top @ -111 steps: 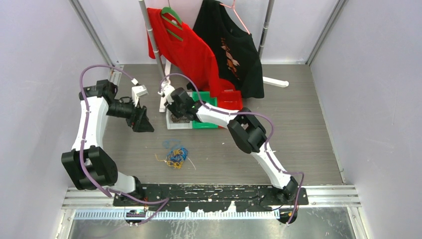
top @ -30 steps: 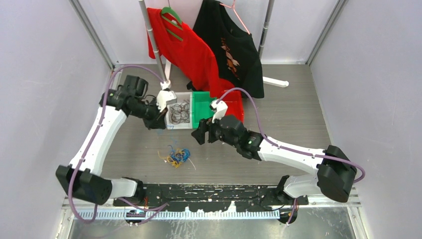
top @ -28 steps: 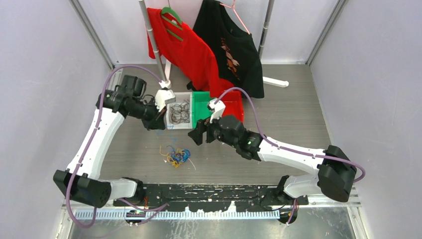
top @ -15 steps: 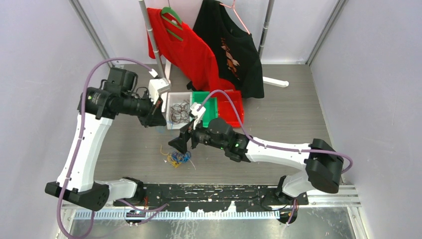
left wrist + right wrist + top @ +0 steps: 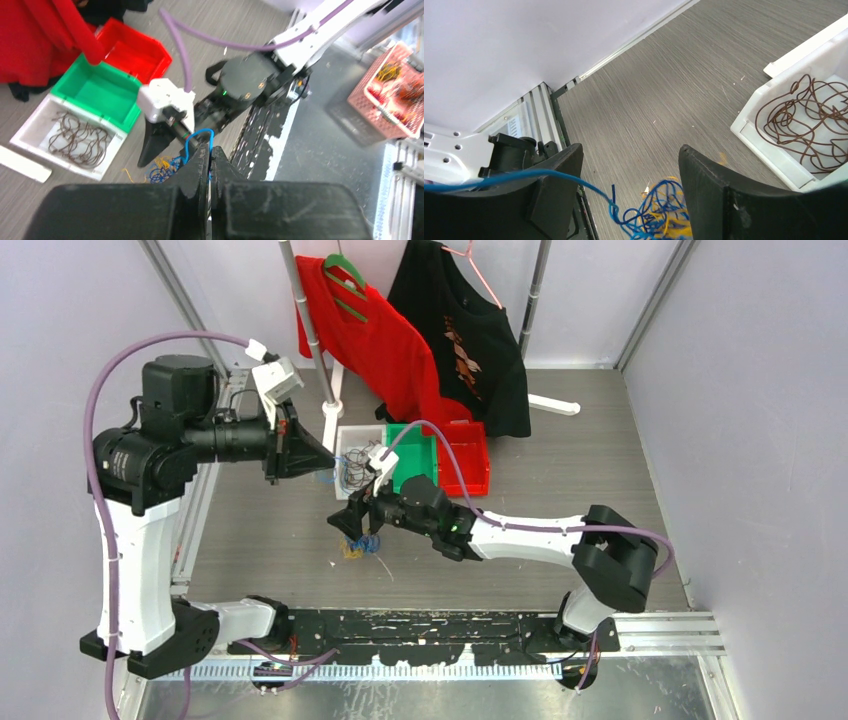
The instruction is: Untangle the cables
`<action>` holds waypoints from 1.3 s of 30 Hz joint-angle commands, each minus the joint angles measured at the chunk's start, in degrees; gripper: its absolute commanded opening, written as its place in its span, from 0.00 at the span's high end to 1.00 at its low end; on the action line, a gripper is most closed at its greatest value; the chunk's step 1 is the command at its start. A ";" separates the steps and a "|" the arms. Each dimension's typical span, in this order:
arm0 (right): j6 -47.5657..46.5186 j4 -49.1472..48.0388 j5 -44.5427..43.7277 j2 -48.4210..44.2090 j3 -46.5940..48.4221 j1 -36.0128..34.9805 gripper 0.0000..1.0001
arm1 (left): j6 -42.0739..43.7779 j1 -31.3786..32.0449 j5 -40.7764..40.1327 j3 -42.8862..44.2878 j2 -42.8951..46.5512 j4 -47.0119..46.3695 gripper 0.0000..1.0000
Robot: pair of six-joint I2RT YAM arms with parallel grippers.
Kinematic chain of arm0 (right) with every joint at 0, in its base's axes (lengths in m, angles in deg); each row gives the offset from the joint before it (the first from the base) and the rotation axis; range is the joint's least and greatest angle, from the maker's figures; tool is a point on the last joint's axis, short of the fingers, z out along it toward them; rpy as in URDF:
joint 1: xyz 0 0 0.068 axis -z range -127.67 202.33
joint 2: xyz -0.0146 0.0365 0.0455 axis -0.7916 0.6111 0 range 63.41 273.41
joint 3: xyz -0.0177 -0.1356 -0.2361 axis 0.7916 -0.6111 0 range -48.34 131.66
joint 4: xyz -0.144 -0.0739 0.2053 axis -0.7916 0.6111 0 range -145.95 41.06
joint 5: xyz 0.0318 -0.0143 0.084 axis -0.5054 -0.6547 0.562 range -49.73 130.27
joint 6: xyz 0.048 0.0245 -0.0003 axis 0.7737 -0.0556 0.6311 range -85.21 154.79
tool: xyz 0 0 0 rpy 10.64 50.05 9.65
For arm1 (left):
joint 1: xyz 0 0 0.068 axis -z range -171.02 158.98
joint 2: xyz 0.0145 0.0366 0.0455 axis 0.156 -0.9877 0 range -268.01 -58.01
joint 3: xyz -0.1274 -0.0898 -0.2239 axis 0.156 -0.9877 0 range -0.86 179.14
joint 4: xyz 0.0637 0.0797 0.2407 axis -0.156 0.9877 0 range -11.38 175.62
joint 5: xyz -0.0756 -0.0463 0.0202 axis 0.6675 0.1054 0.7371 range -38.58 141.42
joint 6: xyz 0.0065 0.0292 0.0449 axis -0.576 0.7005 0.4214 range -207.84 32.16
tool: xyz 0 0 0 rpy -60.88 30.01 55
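Note:
The cables (image 5: 357, 545) lie as a small blue and yellow clump on the grey table. My left gripper (image 5: 330, 458) is raised above and left of the clump, shut on one blue cable (image 5: 199, 136) that loops out past its tips (image 5: 210, 146). That blue cable (image 5: 524, 176) runs slack down to the clump (image 5: 664, 210). My right gripper (image 5: 347, 523) hovers over the clump, open. In the right wrist view the gripper (image 5: 629, 195) straddles the tangle with nothing gripped. The clump (image 5: 159, 173) also shows in the left wrist view, beside the right gripper's black finger.
A white bin (image 5: 343, 436) holding brown cables (image 5: 804, 120) stands behind the clump, with a green bin (image 5: 420, 440) and a red bin (image 5: 470, 455) to its right. Red (image 5: 370, 340) and black (image 5: 470, 340) shirts hang on a rack at the back.
The left arm rose and drew back to the left, now shut on the blue cable. The right gripper swept up and toward the front, from the bins to above the clump.

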 commanded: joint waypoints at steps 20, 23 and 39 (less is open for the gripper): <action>7.03 -12.10 -6.61 6.53 -12.46 -0.60 0.21 | -16.81 0.24 -8.67 10.10 2.61 -42.28 1.00; 7.71 -12.29 -7.13 7.45 -13.26 -0.96 0.20 | -16.61 0.25 -12.13 12.46 1.93 -46.44 1.00; 5.10 -4.30 -9.17 -7.86 -15.81 -1.32 0.17 | -14.04 0.28 -11.72 7.37 5.51 -46.12 1.00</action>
